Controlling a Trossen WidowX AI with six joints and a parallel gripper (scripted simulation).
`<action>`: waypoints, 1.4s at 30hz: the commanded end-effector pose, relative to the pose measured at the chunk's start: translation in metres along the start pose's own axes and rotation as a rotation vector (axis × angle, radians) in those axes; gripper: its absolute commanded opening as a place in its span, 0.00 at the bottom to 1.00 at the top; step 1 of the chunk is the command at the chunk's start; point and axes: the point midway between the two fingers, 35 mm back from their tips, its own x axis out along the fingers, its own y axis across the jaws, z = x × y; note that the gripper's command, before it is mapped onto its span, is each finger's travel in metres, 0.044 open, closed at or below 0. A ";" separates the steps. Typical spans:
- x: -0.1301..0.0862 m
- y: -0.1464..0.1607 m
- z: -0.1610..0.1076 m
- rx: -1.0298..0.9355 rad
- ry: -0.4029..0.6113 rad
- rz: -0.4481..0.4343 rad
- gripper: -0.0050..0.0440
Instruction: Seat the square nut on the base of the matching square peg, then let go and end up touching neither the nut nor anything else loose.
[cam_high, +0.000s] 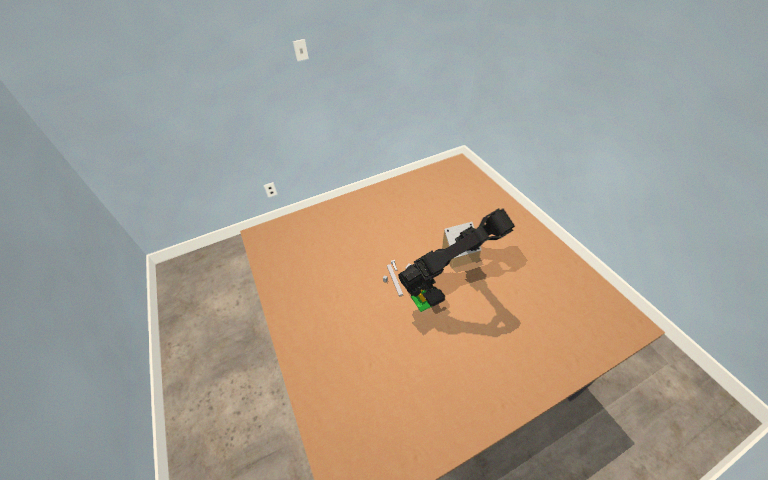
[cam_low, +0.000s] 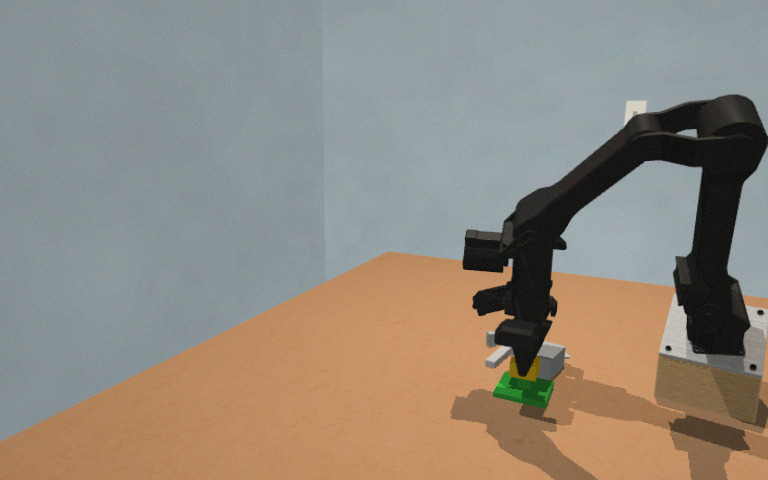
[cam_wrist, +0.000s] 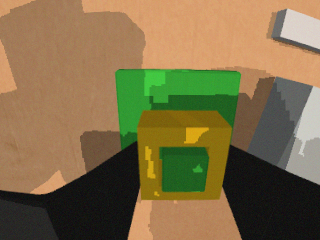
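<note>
No legible text, labels or numbers anywhere.

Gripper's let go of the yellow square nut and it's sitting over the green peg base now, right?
Not released: the gripper is shut on the yellow square nut, its black fingers pressed against both sides in the wrist view. The rest holds: the nut is over the green peg base.
</note>
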 end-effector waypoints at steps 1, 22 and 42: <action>0.003 -0.001 0.001 0.003 -0.003 -0.004 0.10; 0.014 0.000 0.000 0.003 -0.003 -0.003 0.10; 0.020 0.000 0.000 0.003 -0.003 -0.003 0.10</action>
